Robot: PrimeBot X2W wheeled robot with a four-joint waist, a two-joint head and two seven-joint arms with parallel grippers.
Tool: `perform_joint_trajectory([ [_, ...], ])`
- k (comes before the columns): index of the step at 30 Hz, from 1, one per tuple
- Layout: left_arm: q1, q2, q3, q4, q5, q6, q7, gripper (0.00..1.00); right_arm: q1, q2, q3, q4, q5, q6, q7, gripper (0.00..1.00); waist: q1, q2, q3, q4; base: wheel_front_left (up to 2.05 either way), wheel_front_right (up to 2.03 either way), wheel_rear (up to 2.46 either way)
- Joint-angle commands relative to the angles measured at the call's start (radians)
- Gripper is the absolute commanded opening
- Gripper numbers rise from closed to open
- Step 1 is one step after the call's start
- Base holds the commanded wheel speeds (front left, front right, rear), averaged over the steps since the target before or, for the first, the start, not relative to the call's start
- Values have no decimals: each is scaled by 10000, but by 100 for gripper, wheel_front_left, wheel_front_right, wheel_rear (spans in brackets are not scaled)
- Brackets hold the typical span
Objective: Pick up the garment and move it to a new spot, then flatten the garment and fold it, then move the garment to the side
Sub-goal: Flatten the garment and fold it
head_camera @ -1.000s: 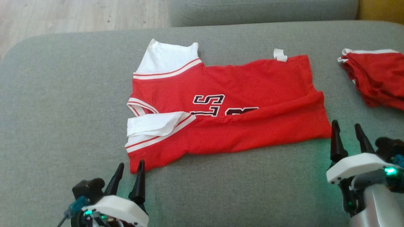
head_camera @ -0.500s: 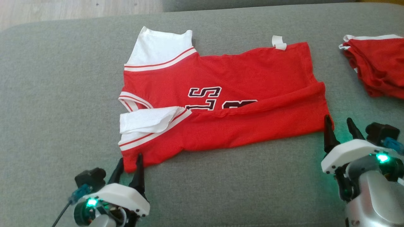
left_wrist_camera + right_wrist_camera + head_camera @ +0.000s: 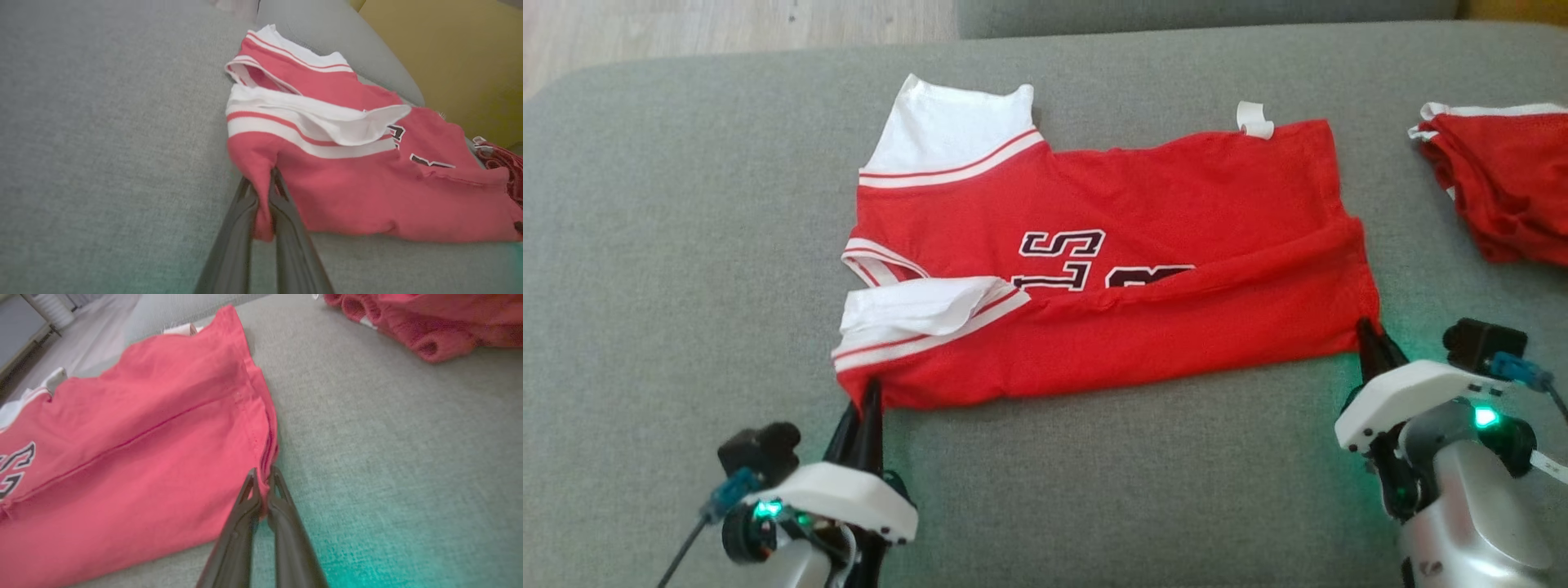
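Observation:
The garment [image 3: 1143,220], a red jersey with white sleeves and black lettering, lies spread across the grey cushion [image 3: 686,245], its near long side folded up over the front. My left gripper [image 3: 866,396] is shut on the jersey's near left corner; in the left wrist view that gripper [image 3: 261,188] pinches a fold of the red garment [image 3: 347,192]. At the near right corner my right gripper [image 3: 1368,336] is shut on the hem, and in the right wrist view that gripper [image 3: 263,477] clamps the edge of the garment [image 3: 143,437].
A second red garment [image 3: 1503,188] lies bunched at the cushion's right side, also in the right wrist view as a red heap [image 3: 429,322]. Wooden floor [image 3: 686,24] runs beyond the cushion's far left edge. A yellow surface [image 3: 449,61] stands behind the sofa.
Both grippers moved forward onto the jersey's near corners and shut on the cloth. The head camera shifted a little between frames.

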Motion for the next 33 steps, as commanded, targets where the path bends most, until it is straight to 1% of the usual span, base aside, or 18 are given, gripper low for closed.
perform_joint_trajectory([
  [1,-551,194,347,-471,76,-23,-166,0,-393,-49,222,-346,255,67,-176,0,0,-1,-128,-2,0,0,0],
  [5,-652,493,414,-1204,243,64,-190,0,-555,-49,50,-757,795,67,-111,0,0,-1,-371,-7,0,0,0],
  [10,-419,1109,493,-2752,439,364,226,0,-383,-49,-272,-1632,1218,67,475,0,0,-1,-617,-36,0,0,0],
  [14,330,1662,409,-3959,511,685,884,0,376,-49,-335,-2451,1410,67,1033,0,0,-1,-674,-62,0,0,0],
  [18,1366,2065,277,-4873,385,996,1521,0,1512,-49,-313,-3137,1604,67,1424,0,0,-1,-647,-61,0,0,0],
  [22,2178,2179,315,-5182,160,1241,1684,0,2530,-49,-258,-3562,1772,67,1516,0,0,-1,-605,-89,0,0,0],
  [25,2414,2095,342,-5078,-1,1269,1636,0,2862,-49,-200,-3670,1874,67,1473,0,0,-1,-594,-133,0,0,0],
  [26,2487,2078,324,-4954,-20,1271,1617,0,2974,-49,-159,-3708,1899,67,1432,18,0,-1,-590,-168,0,0,0],
  [27,2546,2038,297,-4809,-70,1257,1616,7,3068,-49,-135,-3725,1890,67,1397,38,0,-1,-586,-203,0,0,0],
  [28,2582,1985,284,-4664,-132,1229,1595,42,3130,-49,-99,-3746,1884,67,1363,100,0,-1,-584,-239,0,0,0],
  [29,2608,1956,277,-4513,-167,1206,1570,83,3164,-49,-61,-3779,1903,67,1299,100,0,-1,-583,-284,0,0,0],
  [30,2620,1954,270,-4366,-174,1183,1544,100,3204,-49,-25,-3804,1905,67,1253,100,0,-1,-585,-320,0,0,0],
  [33,2627,1979,315,-4118,-212,1115,1450,100,3330,-49,-53,-3908,1772,67,1110,100,0,-1,-584,-405,0,0,0],
])
